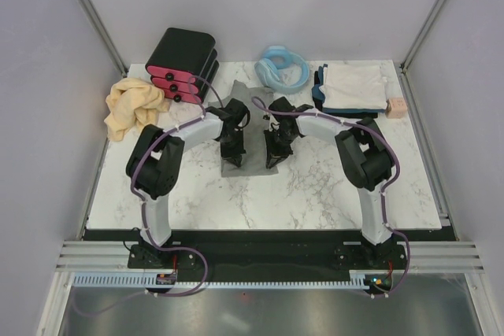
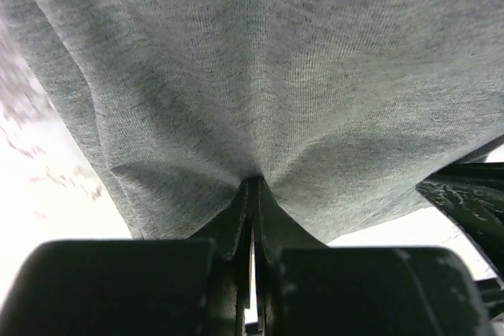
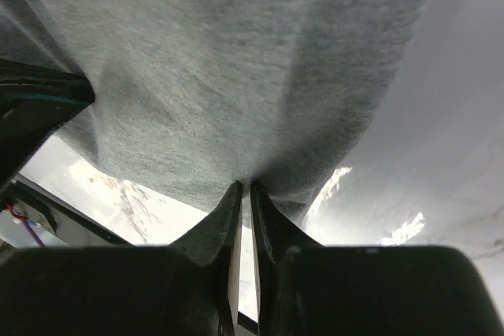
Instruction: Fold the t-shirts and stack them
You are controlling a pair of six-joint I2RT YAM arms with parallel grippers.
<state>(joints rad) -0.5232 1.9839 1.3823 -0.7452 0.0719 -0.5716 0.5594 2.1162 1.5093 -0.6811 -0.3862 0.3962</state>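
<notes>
The heather-grey t-shirt (image 1: pixel 253 159) lies mid-table (image 1: pixel 260 202), both arms pinching one edge side by side. The left gripper (image 2: pixel 252 188) is clamped on the cloth, and the right gripper (image 3: pixel 243 190) seemingly likewise, so the fabric can lift evenly for a fold; the folded stack (image 1: pixel 354 88) sits back right

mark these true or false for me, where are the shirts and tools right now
1. The left tool and right tool both pinch the grey t-shirt. True.
2. The tan-yellow t-shirt is folded flat. False: it lies crumpled beside the black box.
3. A whitish t-shirt lies on top of a dark one. True.
4. The light-blue hose lies at the near edge. False: it lies at the far edge.
</notes>
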